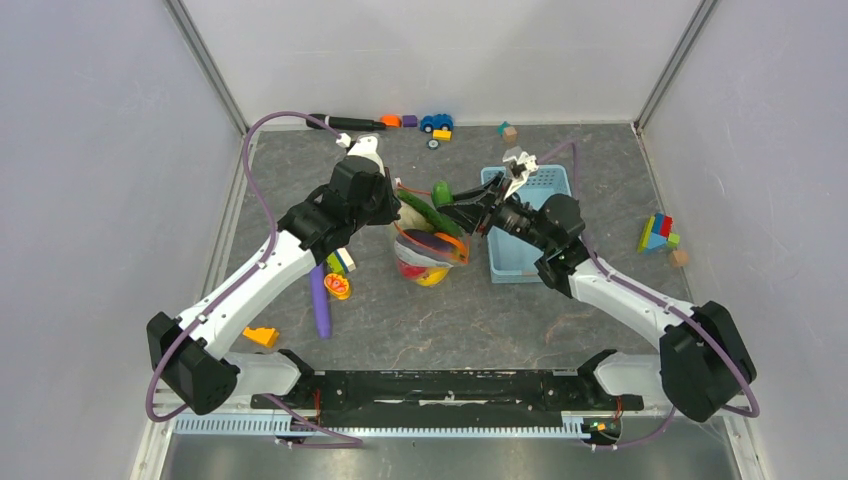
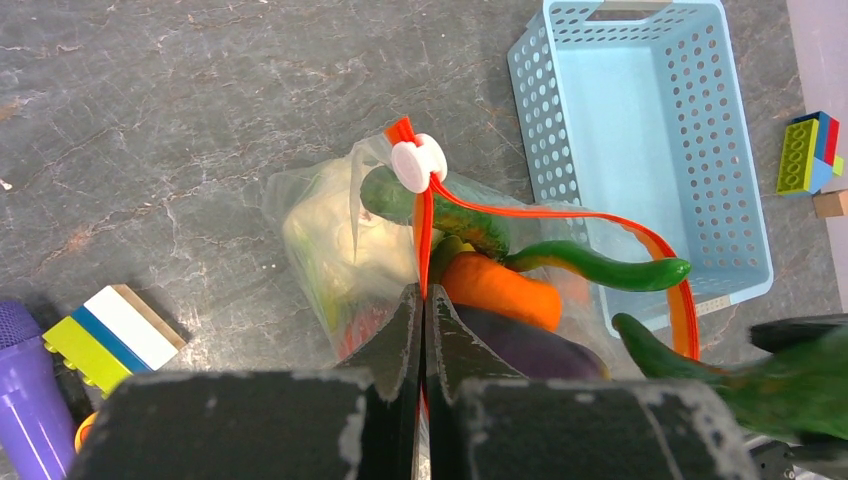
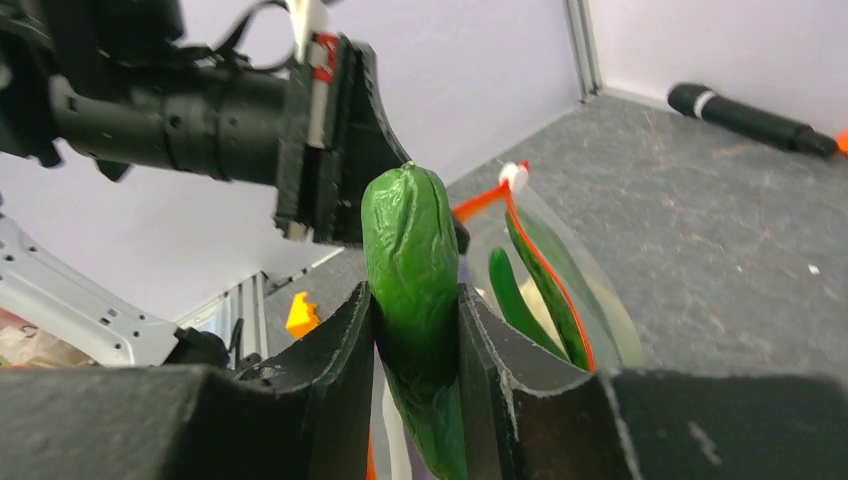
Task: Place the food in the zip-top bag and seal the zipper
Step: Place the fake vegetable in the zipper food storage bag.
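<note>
Right claw (image 3: 415, 300) pinches wrinkled green cucumber (image 3: 405, 230) beside crinkly clear bag (image 2: 310, 220).

A dark grey, stone-veined tabletop (image 1: 520, 320) spreads beneath and all around the left gripper (image 2: 423, 300) and the right gripper (image 3: 413, 300). Beyond the grippers and out to either side of them, plain pale walls (image 1: 450, 50) close the space in, joined at two slanting metal corner posts (image 1: 207, 65). Light falls evenly, leaving only soft shadows under the grippers.
</note>
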`<state>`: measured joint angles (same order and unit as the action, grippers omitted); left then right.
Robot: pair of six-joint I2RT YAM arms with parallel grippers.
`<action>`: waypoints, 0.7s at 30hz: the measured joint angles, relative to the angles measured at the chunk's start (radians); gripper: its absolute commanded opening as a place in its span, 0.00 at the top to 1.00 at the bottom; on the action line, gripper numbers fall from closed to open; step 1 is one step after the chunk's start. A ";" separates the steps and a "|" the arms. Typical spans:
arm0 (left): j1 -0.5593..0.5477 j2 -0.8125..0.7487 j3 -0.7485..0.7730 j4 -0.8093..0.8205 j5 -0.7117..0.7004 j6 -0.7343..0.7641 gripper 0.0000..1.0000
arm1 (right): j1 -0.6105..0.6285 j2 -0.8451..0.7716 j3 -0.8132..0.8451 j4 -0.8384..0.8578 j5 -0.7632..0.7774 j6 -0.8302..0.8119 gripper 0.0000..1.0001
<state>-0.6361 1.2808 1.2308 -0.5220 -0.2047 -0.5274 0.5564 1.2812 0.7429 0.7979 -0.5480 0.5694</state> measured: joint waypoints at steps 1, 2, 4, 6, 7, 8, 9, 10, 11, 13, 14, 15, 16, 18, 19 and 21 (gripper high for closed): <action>0.000 0.000 0.000 0.000 0.000 0.000 0.98 | 0.006 -0.009 -0.014 -0.017 0.019 -0.011 0.95; 0.000 -0.001 0.000 0.000 0.000 -0.001 0.98 | 0.014 -0.021 -0.028 -0.041 0.043 -0.025 0.95; 0.000 -0.001 0.000 0.000 0.000 -0.002 0.98 | 0.031 -0.037 -0.037 -0.083 0.088 -0.053 0.95; 0.000 -0.002 0.000 -0.001 0.000 -0.003 0.98 | 0.048 -0.048 -0.037 -0.117 0.138 -0.081 0.95; 0.000 -0.003 -0.001 -0.001 0.000 -0.005 0.98 | 0.058 -0.052 -0.037 -0.131 0.163 -0.091 0.95; 0.000 -0.005 -0.003 -0.001 0.000 -0.006 0.98 | 0.066 -0.054 -0.037 -0.143 0.187 -0.100 0.94; 0.000 -0.007 -0.004 -0.002 0.000 -0.007 0.98 | 0.073 -0.054 -0.037 -0.154 0.211 -0.106 0.93; 0.000 -0.010 -0.004 -0.003 0.000 -0.008 0.98 | 0.079 -0.054 -0.037 -0.167 0.229 -0.110 0.93; 0.000 -0.011 -0.005 -0.003 0.000 -0.009 0.98 | 0.084 -0.054 -0.037 -0.182 0.249 -0.112 0.93; 0.000 -0.012 -0.006 -0.004 0.000 -0.011 0.98 | 0.091 -0.054 -0.037 -0.202 0.293 -0.114 0.92; 0.000 -0.012 -0.006 -0.004 0.000 -0.011 0.98 | 0.094 -0.054 -0.039 -0.204 0.315 -0.114 0.92; 0.000 -0.012 -0.006 -0.005 0.000 -0.011 0.98 | 0.098 -0.054 -0.045 -0.202 0.338 -0.114 0.91; 0.000 -0.012 -0.006 -0.005 0.000 -0.012 0.98 | 0.101 -0.055 -0.051 -0.201 0.354 -0.113 0.91; 0.000 -0.012 -0.006 -0.006 0.000 -0.012 0.98 | 0.105 -0.060 -0.066 -0.201 0.383 -0.111 0.90; 0.000 -0.012 -0.006 -0.007 0.000 -0.012 0.98 | 0.107 -0.063 -0.072 -0.201 0.399 -0.111 0.89; 0.000 -0.012 -0.006 -0.007 0.000 -0.012 0.98 | 0.110 -0.066 -0.074 -0.201 0.418 -0.110 0.89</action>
<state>-0.6361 1.2686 1.2251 -0.5289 -0.2043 -0.5396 0.6662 1.2156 0.6689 0.5972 -0.1303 0.4591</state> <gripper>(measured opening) 0.032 0.363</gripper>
